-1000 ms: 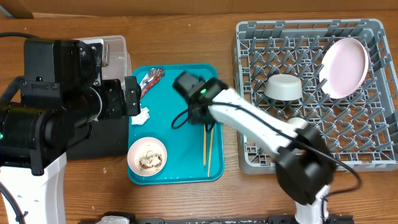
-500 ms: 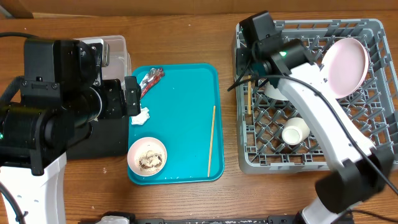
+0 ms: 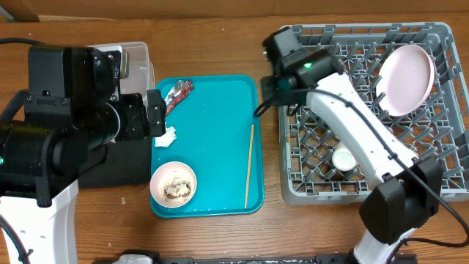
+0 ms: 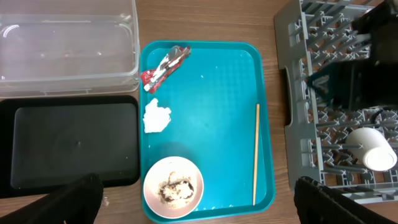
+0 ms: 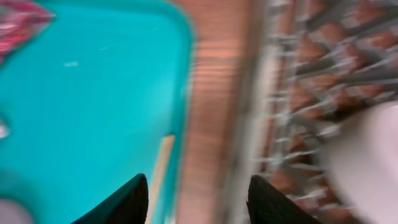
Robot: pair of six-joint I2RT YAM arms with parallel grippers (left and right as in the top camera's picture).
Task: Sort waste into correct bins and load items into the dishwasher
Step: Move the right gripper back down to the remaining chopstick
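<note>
Overhead: the right arm (image 3: pixel 352 121) reaches across the dish rack (image 3: pixel 440 33) to its far-left corner. The pink plate (image 3: pixel 405 79) leans at far right, and the white cup (image 3: pixel 342 158) sits nearer.

Left wrist: the left gripper (image 4: pixel 196 180) is wide open with nothing in it. It's above the teal tray (image 4: pixel 211 93) holding one chopstick (image 4: pixel 255 154), the small bowl (image 4: pixel 173 186), the napkin (image 4: pixel 157 116) and the wrapper (image 4: pixel 165 65).

Right wrist: pretty blurry, but the right gripper (image 5: pixel 198 180) is spread apart and empty.

worktop (image 3: pixel 220 235): wood, visible grain
teal tray (image 4: pixel 205 124): matt plastic
rack (image 4: pixel 292 162): grey matt plastic
tub (image 4: pixel 68 56): clear glossy plastic
black tray (image 4: pixel 74 143): matt plastic
wrapper (image 4: pixel 165 65): shiny crinkled foil
napkin (image 4: pixel 157 116): crumpled paper
chopstick (image 4: pixel 255 155): bare wood
plate (image 3: pixel 407 77): smooth, pale pink
</note>
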